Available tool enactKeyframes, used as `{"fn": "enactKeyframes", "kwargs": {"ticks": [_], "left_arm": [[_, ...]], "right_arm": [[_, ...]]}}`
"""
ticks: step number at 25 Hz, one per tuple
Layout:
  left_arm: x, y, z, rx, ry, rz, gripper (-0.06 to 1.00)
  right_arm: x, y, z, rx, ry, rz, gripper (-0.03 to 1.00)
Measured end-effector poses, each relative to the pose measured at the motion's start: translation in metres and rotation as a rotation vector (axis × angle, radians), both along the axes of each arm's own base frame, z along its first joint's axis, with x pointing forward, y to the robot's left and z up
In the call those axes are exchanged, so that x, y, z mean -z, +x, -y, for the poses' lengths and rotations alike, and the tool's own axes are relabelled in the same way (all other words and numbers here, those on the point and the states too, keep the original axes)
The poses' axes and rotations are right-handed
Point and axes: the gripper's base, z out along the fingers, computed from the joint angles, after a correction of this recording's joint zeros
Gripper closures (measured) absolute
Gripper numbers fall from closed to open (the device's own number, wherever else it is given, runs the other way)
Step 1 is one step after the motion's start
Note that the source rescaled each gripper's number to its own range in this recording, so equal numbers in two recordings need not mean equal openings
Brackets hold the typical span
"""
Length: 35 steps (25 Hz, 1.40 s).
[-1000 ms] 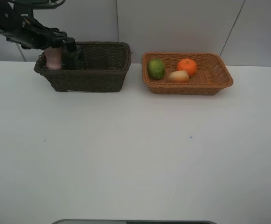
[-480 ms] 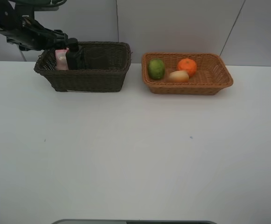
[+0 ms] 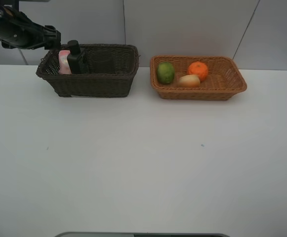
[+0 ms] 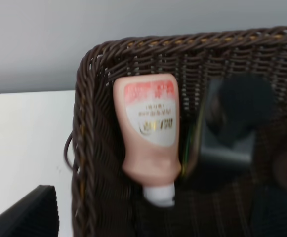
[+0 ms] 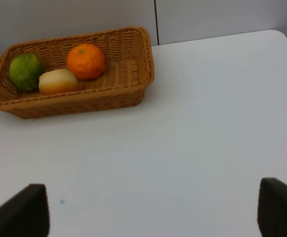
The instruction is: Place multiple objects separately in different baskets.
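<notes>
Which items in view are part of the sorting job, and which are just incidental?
Job: dark basket holding pink tube and pump bottle; tan basket holding lime, orange, peach-like fruit.

Incidental: white table only.

two wicker baskets sit side by side at the back of the table (image 3: 143, 163). the deeper basket (image 3: 103, 84) on the left holds a tube (image 3: 63, 62) and a pump bottle (image 3: 76, 58) at its left end. the shallow basket (image 3: 222, 86) on the right holds a lime (image 3: 165, 72), a peach (image 3: 189, 81) and an orange (image 3: 198, 69).

The pink tube (image 4: 150, 132) bears a blurred, unreadable label.
</notes>
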Motion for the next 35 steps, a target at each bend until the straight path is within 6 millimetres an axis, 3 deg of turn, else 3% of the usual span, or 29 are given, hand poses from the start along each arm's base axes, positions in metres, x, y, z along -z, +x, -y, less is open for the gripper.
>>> {"fn": "enactKeyframes", "kwargs": {"ticks": [5, 8, 15, 22, 24, 29, 35], "left_arm": [[-0.027, -0.047, -0.004, 0.008, 0.009, 0.027, -0.05], [-0.043, -0.088, -0.008, 0.009, 0.01, 0.013, -0.05], [-0.057, -0.181, -0.016, 0.005, 0.003, -0.023, -0.05], [-0.078, -0.26, -0.023, 0.006, -0.003, -0.003, -0.05], [-0.08, -0.269, -0.024, 0.007, -0.003, 0.0, -0.05], [-0.087, -0.313, -0.028, 0.007, -0.006, 0.026, -0.05], [-0.081, -0.348, -0.031, -0.005, -0.021, -0.031, -0.05]], "right_arm": [[0.0, 0.0, 0.0, 0.0, 0.0, 0.0, 0.16], [0.0, 0.0, 0.0, 0.0, 0.0, 0.0, 0.16], [0.0, 0.0, 0.0, 0.0, 0.0, 0.0, 0.16], [0.0, 0.0, 0.0, 0.0, 0.0, 0.0, 0.16], [0.0, 0.0, 0.0, 0.0, 0.0, 0.0, 0.16], [0.0, 0.0, 0.0, 0.0, 0.0, 0.0, 0.16], [0.0, 0.0, 0.0, 0.0, 0.0, 0.0, 0.16]]}}
